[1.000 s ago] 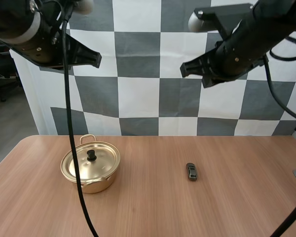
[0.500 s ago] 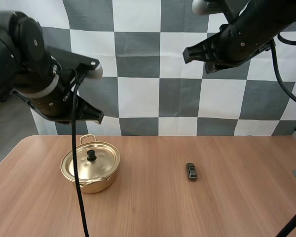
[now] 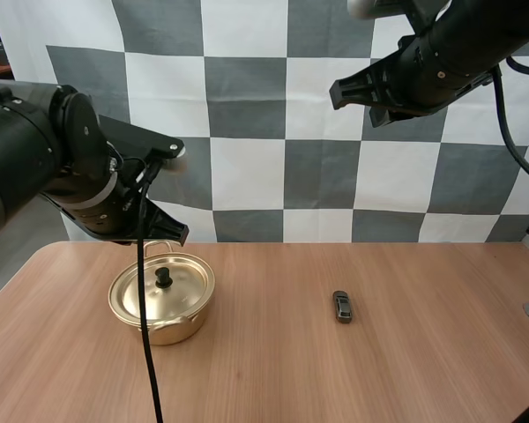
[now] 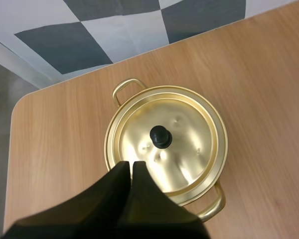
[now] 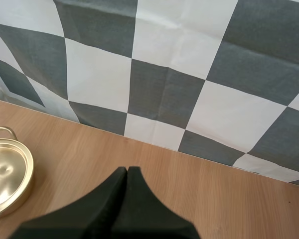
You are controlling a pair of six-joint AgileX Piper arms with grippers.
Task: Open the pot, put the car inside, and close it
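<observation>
The table point(image 3: 273, 379) carried the lidded pot point(image 3: 161, 298) near its left edge, the car point(image 3: 342, 306) right of centre. The left gripper point(image 4: 131, 167) over the lid point(image 4: 189, 149) and the right gripper point(image 5: 127, 172), high up, both had fingers pressed together. Lowered unopened, the left would likely shove the knob point(image 4: 160, 136), not straddle it.

pot point(image 3: 123, 304) on table point(image 3: 264, 374), left | lid point(image 3: 178, 289) on pot | car point(image 3: 342, 306) on table, well right of pot

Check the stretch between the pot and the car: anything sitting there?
Nothing. In the high view, only bare table runs from the lidded pot across to the car.
</observation>
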